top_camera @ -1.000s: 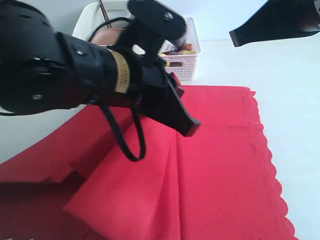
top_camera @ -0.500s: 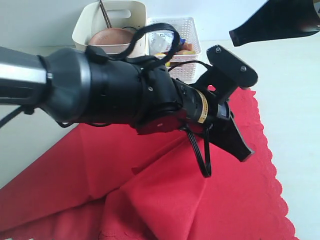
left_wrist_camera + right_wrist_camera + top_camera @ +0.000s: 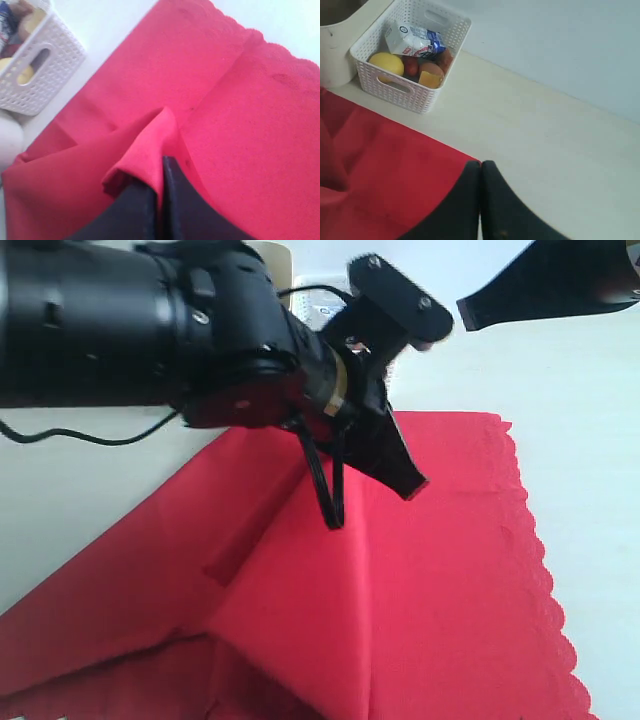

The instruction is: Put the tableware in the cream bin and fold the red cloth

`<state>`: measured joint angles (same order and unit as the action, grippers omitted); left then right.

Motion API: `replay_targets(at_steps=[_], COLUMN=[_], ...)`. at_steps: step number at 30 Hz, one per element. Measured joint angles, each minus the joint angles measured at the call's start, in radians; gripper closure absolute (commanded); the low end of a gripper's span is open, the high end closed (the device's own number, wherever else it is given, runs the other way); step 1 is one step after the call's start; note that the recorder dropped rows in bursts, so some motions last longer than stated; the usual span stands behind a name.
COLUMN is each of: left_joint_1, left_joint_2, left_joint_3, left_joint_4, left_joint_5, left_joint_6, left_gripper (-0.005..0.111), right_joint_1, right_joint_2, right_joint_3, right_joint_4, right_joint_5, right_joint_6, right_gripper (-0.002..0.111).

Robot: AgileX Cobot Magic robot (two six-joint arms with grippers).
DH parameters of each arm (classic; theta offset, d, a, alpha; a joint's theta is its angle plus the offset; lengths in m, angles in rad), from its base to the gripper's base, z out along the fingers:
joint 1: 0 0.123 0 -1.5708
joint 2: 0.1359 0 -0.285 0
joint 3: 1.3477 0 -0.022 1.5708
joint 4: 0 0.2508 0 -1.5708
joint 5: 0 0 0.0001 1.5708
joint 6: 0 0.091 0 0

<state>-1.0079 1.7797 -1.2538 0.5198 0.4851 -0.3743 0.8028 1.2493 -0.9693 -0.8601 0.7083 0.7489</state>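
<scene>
Reaching in from the left of the exterior view, the left arm fills the upper part of the picture, and the left gripper [image 3: 408,484] points down over the red cloth [image 3: 450,590]. The cloth covers most of the pale table [image 3: 590,440], its scalloped edge running down the right side. A raised fold climbs from the lower left toward the gripper, though the grip itself cannot be made out from here. The right gripper [image 3: 470,312] hangs at the upper right, above bare table and well apart from the cloth, with its fingers pressed together. A sliver of the cream bin [image 3: 272,252] shows behind the left arm.

The left wrist view settles the grip: the left gripper [image 3: 159,167] has its dark fingers closed tight on a pinched-up peak of the red cloth [image 3: 250,125], and the fabric falls away in folds on both sides. The white basket [image 3: 45,75] stands on the table near the cloth's far corner.

The right wrist view shows the right gripper [image 3: 481,170] with its fingers together and nothing between them – it hangs over the cloth's corner. The red cloth [image 3: 385,170] lies below it. Beyond the cloth stands the white basket [image 3: 410,97], holding a milk carton [image 3: 412,42], a lemon [image 3: 386,64] and other food. The cream bin [image 3: 335,45] stands just beside it.
</scene>
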Motion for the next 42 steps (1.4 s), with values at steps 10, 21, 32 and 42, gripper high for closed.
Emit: replay_targets(at_steps=[10, 21, 32, 42], left_joint_1=[0.01, -0.015, -0.007, -0.007], left_joint_2=[0.164, 0.308, -0.049, -0.494], left_joint_3=[-0.004, -0.121, 0.041, 0.666], left_joint_4=[-0.031, -0.036, -0.009, -0.005], left_joint_5=[-0.299, -0.261, 0.199, -0.029], left_joint_6=[-0.061, -0.059, 0.023, -0.109], left_gripper=[0.101, 0.003, 0.05, 0.058], right_joint_1=[-0.002, -0.002, -0.002, -0.002], right_joint_2=[0.0, 0.0, 0.0, 0.0], right_joint_3=[0.0, 0.0, 0.0, 0.0], right_joint_4=[0.015, 0.015, 0.015, 0.015], right_joint_5=[-0.052, -0.05, -0.042, -0.052], right_joint_6=[0.006, 0.006, 0.006, 0.006], right_gripper=[0.108, 0.108, 0.108, 0.108])
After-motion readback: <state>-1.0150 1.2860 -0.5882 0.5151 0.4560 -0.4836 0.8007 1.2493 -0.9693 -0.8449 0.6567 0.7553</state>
